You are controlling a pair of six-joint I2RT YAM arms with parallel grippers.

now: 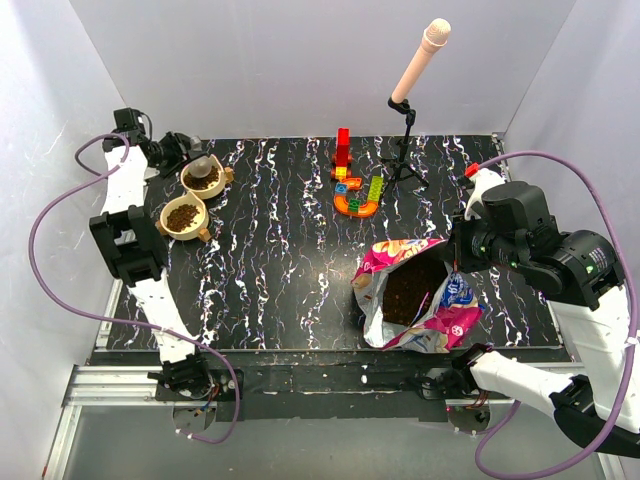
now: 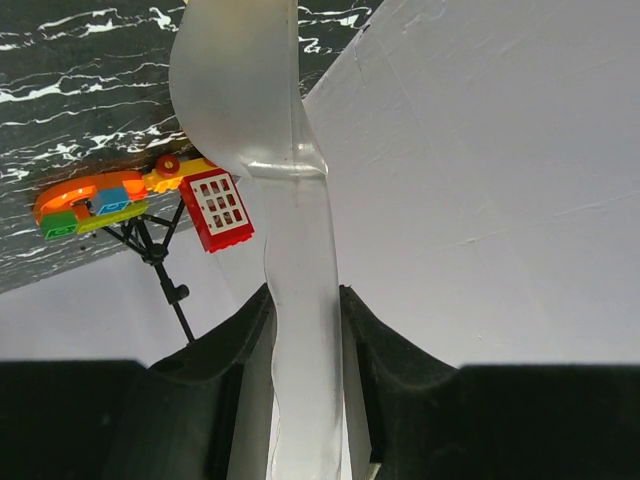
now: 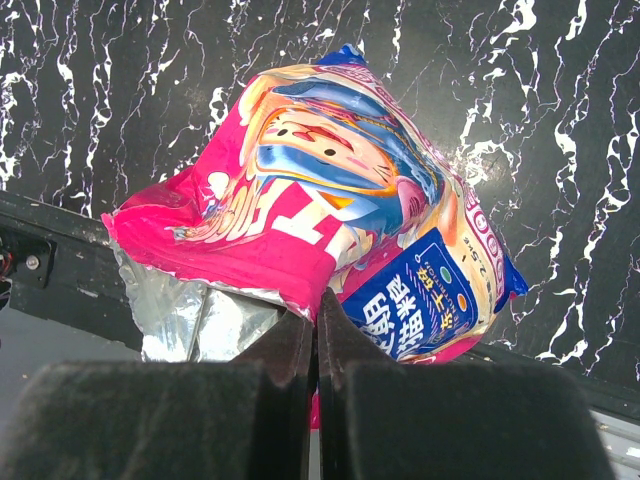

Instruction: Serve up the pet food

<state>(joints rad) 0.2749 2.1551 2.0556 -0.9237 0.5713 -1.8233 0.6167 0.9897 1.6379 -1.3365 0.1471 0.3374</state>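
Observation:
The pet food bag (image 1: 440, 318), pink, blue and white with silver lining, lies open at the table's front right. Dark kibble (image 1: 412, 288) shows inside it. My right gripper (image 1: 457, 250) is shut on the bag's torn rim; the right wrist view shows the fingers (image 3: 317, 305) pinching the pink edge of the bag (image 3: 330, 190). Two tan bowls (image 1: 218, 180) (image 1: 200, 222) at the far left hold kibble. My left gripper (image 1: 180, 150) is shut on a translucent scoop (image 1: 203, 164) held over the far bowl. In the left wrist view the scoop's handle (image 2: 300, 330) sits between the fingers (image 2: 305, 295).
Multicoloured toy blocks (image 1: 352, 185) stand at the back centre, also in the left wrist view (image 2: 100, 200). A microphone on a black tripod stand (image 1: 405, 150) is to the right of them. White walls enclose the table on three sides. The table's front edge runs just below the bag.

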